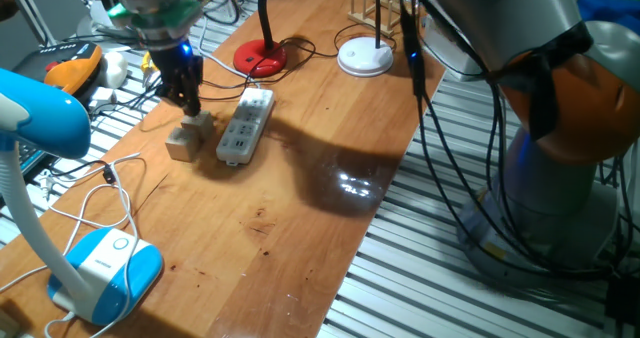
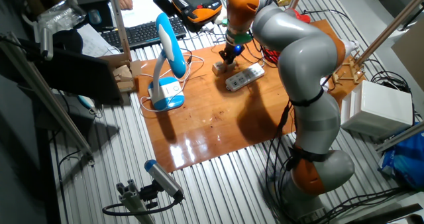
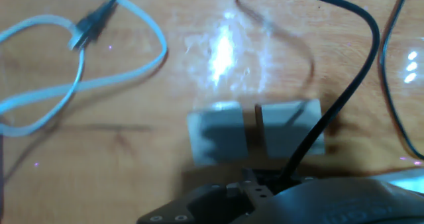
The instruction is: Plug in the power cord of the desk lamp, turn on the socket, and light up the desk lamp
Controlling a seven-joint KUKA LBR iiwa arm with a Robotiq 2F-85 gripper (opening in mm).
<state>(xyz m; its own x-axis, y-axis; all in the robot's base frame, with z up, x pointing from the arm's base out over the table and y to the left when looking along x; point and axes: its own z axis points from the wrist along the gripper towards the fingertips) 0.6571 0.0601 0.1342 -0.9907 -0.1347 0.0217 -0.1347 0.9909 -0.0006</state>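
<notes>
One hand (image 1: 190, 105) hangs over the blocks (image 1: 190, 136), beside the socket (image 1: 246, 126) near the bench's far edge; I cannot tell its grip. The cord (image 1: 300, 50) looks thin and floppy; hold its hard plug.

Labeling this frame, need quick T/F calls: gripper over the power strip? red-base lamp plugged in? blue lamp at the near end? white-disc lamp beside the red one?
1. The gripper hangs over the long white power strip. False: it is over the small pale blocks beside it.
2. The red-based desk lamp is plugged into the strip. False: no plug shows in its outlets.
3. The blue-and-white lamp stands at the table's near end in that view. True.
4. A white-disc lamp stands beside the red one. True.
</notes>
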